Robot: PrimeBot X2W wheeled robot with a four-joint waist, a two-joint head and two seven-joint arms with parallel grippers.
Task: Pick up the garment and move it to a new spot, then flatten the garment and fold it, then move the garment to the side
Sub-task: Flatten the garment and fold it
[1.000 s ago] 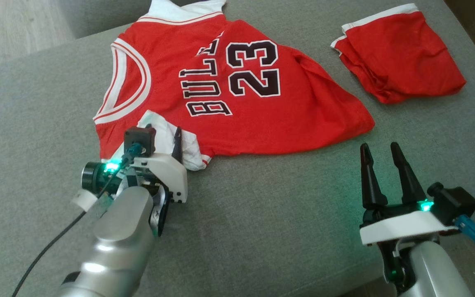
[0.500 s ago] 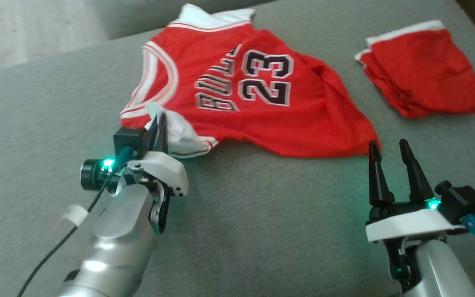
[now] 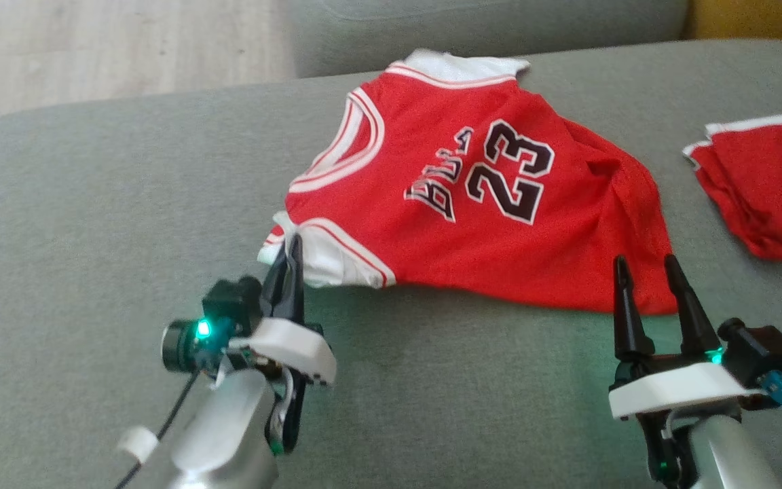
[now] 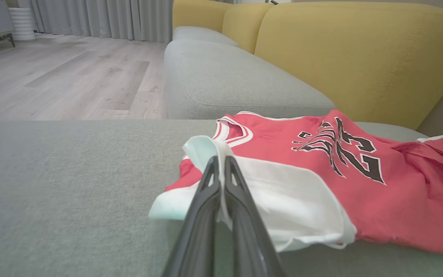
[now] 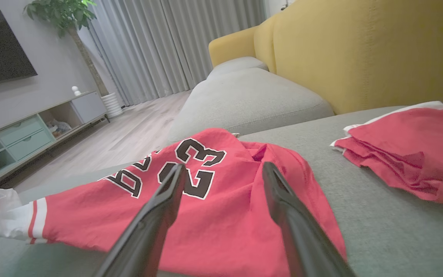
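Observation:
The garment (image 3: 472,224) is a red basketball jersey with white trim and the number 23, lying on the grey sofa seat (image 3: 92,224). My left gripper (image 3: 294,244) is shut on the jersey's white sleeve at its near left corner, which is lifted a little off the cushion. In the left wrist view the closed left gripper (image 4: 221,161) pinches the white fabric of the garment (image 4: 321,181). My right gripper (image 3: 643,268) stands open just in front of the jersey's near right hem. Through the right wrist view, the open right gripper (image 5: 223,173) frames the red garment (image 5: 214,215).
Folded red shorts (image 3: 764,190) with white trim lie on the seat at the right, also the red shorts (image 5: 406,150). A yellow sofa back (image 4: 360,54) rises behind. A second grey cushion (image 4: 237,84) and wooden floor (image 3: 92,54) lie beyond.
My left gripper has closed on the jersey's white sleeve and lifted it, bunching the near left corner. The head camera has shifted, moving the whole scene right in view.

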